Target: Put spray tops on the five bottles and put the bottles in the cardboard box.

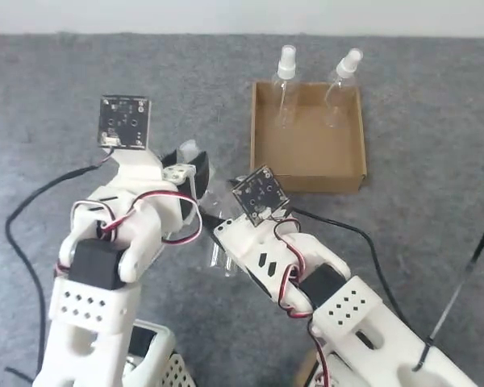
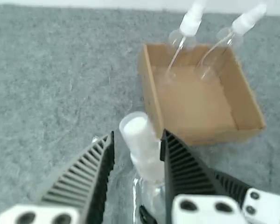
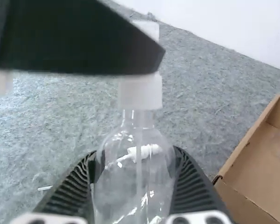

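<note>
A clear bottle (image 3: 130, 186) stands upright between the fingers of my right gripper (image 3: 134, 156), which is shut on its body. A white spray top (image 2: 139, 135) sits on the bottle's neck, and my left gripper (image 2: 137, 136) is part open around it from above. In the high view both grippers meet just left of the cardboard box (image 1: 306, 165): the left gripper (image 1: 195, 171) is over the bottle (image 1: 214, 197), and the right gripper (image 1: 222, 234) is below it. Two capped bottles (image 1: 286, 89) (image 1: 339, 89) lean at the box's far wall.
Grey carpet covers the table. A black cable (image 1: 32, 201) loops at the left, another cable (image 1: 363, 242) runs beside the right arm, and a black strap (image 1: 460, 282) lies at the right. The box floor (image 2: 196, 102) in front of the two bottles is bare.
</note>
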Action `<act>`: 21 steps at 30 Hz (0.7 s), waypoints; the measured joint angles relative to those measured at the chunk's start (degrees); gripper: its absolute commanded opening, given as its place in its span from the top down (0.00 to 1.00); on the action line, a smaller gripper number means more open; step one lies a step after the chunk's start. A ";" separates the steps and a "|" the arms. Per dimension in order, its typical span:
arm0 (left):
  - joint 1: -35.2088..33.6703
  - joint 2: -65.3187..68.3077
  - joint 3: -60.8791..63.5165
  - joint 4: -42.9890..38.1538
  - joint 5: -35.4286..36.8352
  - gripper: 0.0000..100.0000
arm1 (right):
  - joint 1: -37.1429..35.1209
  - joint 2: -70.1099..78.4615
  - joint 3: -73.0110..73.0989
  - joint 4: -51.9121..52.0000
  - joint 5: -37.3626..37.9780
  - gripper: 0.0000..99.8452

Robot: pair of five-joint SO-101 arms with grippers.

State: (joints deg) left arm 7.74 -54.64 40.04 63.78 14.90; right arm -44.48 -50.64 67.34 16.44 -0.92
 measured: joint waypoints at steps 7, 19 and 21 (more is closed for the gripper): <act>-3.78 0.00 -7.82 0.00 -1.67 0.85 | 0.00 -0.35 0.79 0.00 0.00 0.99; -7.03 0.00 -3.78 -2.02 -2.73 0.86 | -0.09 -0.35 1.41 -2.02 0.00 0.99; -7.03 0.00 -1.58 -3.16 -3.69 0.86 | -0.09 -0.35 1.41 -2.73 0.00 0.99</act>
State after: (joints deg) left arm 0.70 -54.64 38.46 60.62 11.21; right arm -44.57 -50.99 68.75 13.71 -0.92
